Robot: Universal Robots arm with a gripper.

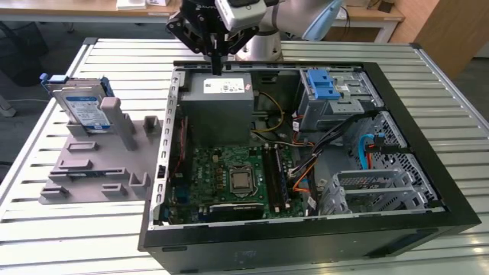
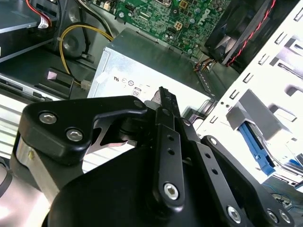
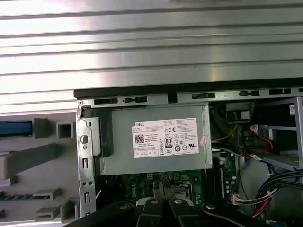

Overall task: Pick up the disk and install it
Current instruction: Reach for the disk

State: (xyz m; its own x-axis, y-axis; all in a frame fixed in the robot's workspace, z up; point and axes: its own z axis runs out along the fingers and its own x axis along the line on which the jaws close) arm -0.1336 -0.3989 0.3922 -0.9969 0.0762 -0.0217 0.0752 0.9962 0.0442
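Pointing straight down over the grey metal box, pincer closed.

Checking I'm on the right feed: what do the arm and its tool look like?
The arm is silver-grey with a pale blue joint cap and a white box at its wrist. The tool is matt black: jointed link bars with silver screw heads, tapering to slim fingers.

Arm hangs with wrist pointing down; jaws pressed together, empty.
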